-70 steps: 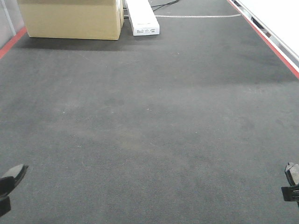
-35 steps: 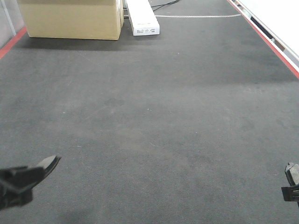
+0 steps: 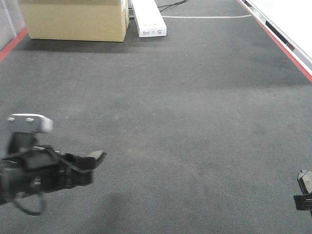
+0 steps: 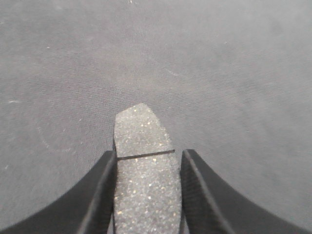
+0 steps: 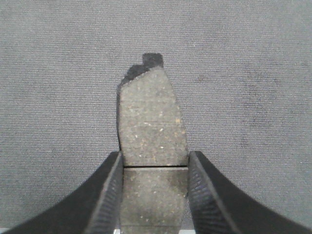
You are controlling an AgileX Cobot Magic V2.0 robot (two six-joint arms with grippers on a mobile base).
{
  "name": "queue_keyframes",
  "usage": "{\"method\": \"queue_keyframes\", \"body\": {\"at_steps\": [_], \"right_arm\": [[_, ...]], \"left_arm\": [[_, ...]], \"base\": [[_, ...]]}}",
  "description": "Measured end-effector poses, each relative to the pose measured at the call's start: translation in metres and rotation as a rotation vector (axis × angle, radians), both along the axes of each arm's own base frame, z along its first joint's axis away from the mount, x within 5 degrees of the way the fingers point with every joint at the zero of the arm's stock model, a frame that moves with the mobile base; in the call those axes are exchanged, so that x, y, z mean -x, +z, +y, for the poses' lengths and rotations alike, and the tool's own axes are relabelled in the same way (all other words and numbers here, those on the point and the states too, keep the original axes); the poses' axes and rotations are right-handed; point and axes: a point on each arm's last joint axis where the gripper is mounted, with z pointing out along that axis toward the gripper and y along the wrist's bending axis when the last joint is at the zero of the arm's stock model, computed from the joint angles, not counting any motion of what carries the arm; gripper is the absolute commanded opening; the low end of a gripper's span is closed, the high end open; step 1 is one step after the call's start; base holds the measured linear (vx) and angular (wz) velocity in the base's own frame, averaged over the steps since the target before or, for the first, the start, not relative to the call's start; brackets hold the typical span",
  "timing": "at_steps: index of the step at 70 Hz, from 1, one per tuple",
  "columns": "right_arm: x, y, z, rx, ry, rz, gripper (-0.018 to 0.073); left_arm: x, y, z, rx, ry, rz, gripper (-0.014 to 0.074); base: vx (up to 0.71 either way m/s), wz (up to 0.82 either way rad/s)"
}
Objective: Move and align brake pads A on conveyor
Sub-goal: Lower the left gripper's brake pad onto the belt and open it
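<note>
Brake pads A [image 4: 145, 141]: two are showing, one riding in each claw; none is showing on the conveyor [image 3: 195, 122] ahead of the claws.
Left claw [image 4: 148, 158]: its jaws are clamping one pad by the long edges, right at the groove, with the rounded tip sticking out ahead of the claw, above the conveyor.
Right claw [image 5: 153, 161]: it is gripping a second pad [image 5: 152, 117] the same way, with the groove sitting level with its fingertips and the notched end jutting forward.
Handling: the pads are looking stiff, dense and gritty, so the rough surface is probably helping the grip. Twisting in the jaws seems likelier than slipping.
Where to hold: gripping across the narrow width near the middle, as both claws are doing, is likely keeping each pad balanced.
</note>
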Motion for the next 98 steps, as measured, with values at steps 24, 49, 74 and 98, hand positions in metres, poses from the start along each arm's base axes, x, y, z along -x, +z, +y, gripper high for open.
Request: {"method": "queue_keyframes", "body": {"at_steps": [24,49,74,98], "right_arm": [[0.0,0.0,0.0,0.0,0.0,0.0,0.0062],[0.0,0.0,0.0,0.0,0.0,0.0,0.0062],[0.0,0.0,0.0,0.0,0.0,0.0,0.0062],[0.0,0.0,0.0,0.0,0.0,0.0,0.0062]], "left_arm": [[-0.033,-0.03,0.003,-0.085,0.264,-0.048,0.0111],[-0.038,-0.076,-0.009,-0.144,0.231,0.131,0.0119],[-0.035,-0.084,-0.015,-0.114,0.213,0.213,0.0215],[-0.033,-0.085,-0.017,-0.102,0.19,0.237,0.0391]], "base": [[0.0,0.0],[0.0,0.0],[0.0,0.0],[0.0,0.0]]}}
